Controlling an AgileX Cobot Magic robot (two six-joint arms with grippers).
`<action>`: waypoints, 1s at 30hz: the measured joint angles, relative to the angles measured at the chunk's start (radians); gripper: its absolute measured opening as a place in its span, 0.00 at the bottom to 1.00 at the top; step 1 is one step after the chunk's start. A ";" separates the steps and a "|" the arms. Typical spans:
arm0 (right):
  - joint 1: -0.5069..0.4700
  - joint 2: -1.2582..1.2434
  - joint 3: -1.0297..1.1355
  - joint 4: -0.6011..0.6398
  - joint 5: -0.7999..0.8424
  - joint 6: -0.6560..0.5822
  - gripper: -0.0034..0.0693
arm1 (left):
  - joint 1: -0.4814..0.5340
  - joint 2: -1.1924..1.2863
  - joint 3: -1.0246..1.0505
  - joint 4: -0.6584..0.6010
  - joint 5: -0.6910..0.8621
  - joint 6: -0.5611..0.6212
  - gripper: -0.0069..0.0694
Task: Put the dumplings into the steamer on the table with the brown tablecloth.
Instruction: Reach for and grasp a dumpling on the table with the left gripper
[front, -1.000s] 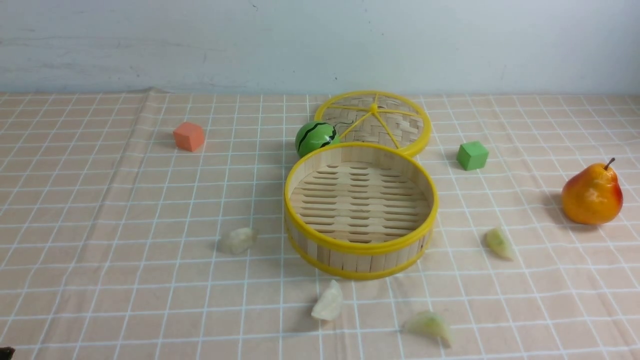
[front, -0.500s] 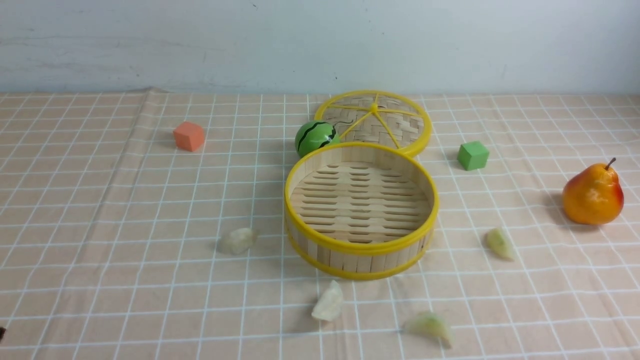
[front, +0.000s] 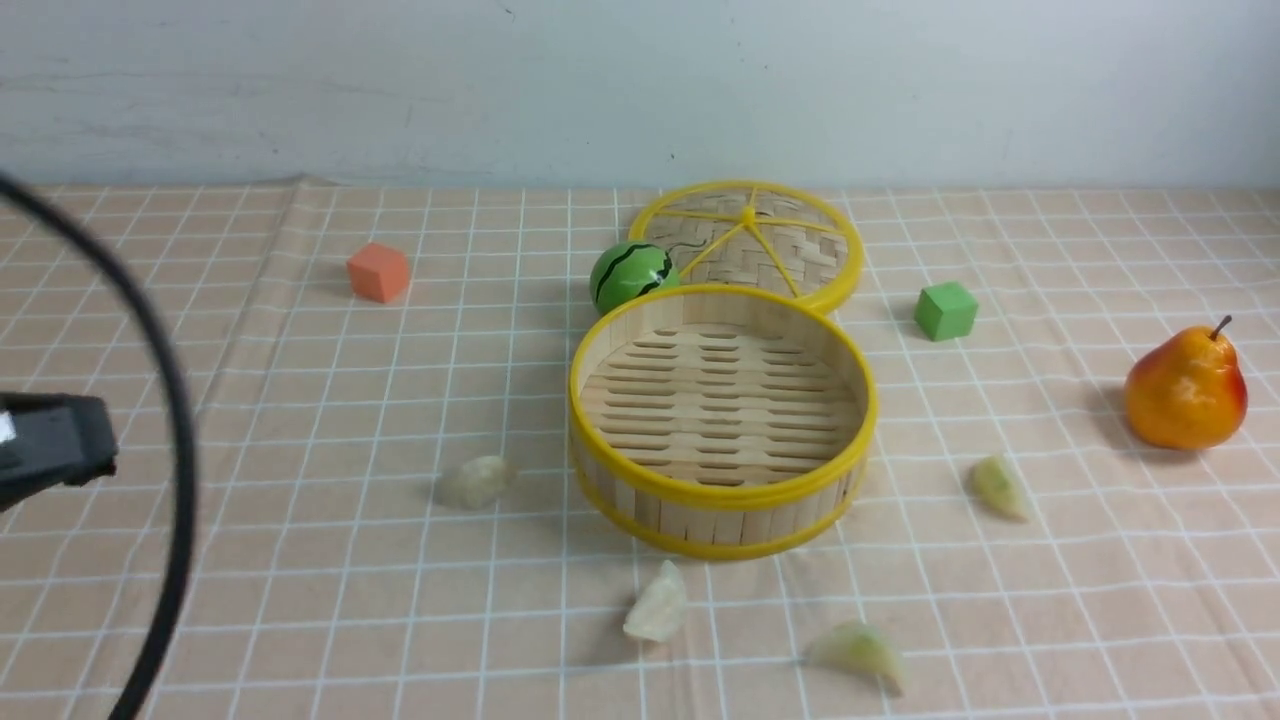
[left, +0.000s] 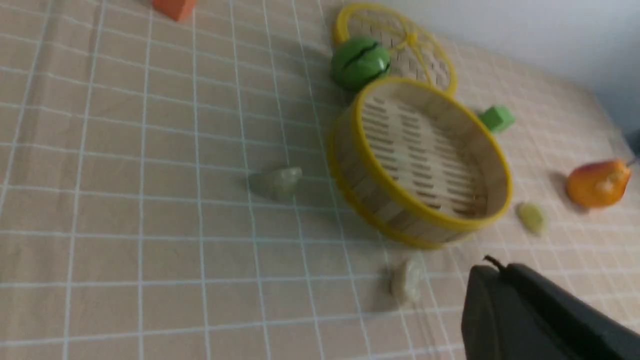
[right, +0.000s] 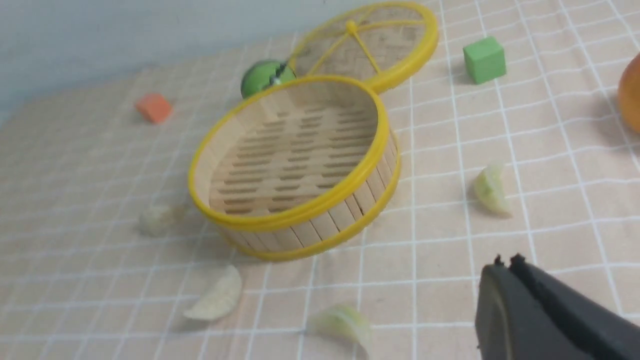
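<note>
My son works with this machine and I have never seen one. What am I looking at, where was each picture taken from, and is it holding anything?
This is a robot with two arms, each ending in a gripper. The wide picture looks forward from between the arms; the other two come from wrist cameras. The black shapes in their corners are the left gripper and right gripper; both look shut and hold nothing. On the checked tablecloth stand an empty steamer, its lid behind it, a toy watermelon, an orange cube, a green cube and a pear. Four toy dumplings lie on the cloth beside and in front of the steamer, none inside.
</note>
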 joint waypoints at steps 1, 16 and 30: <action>0.023 0.063 -0.068 -0.035 0.067 -0.006 0.02 | -0.039 0.095 -0.088 0.054 0.090 0.005 0.07; 0.401 0.348 -0.296 -0.154 0.439 -0.008 0.03 | -0.406 1.030 -0.737 0.459 0.345 -0.019 0.28; 0.402 0.314 -0.296 -0.154 0.399 -0.008 0.04 | -0.406 1.410 -0.952 0.556 0.298 0.073 0.42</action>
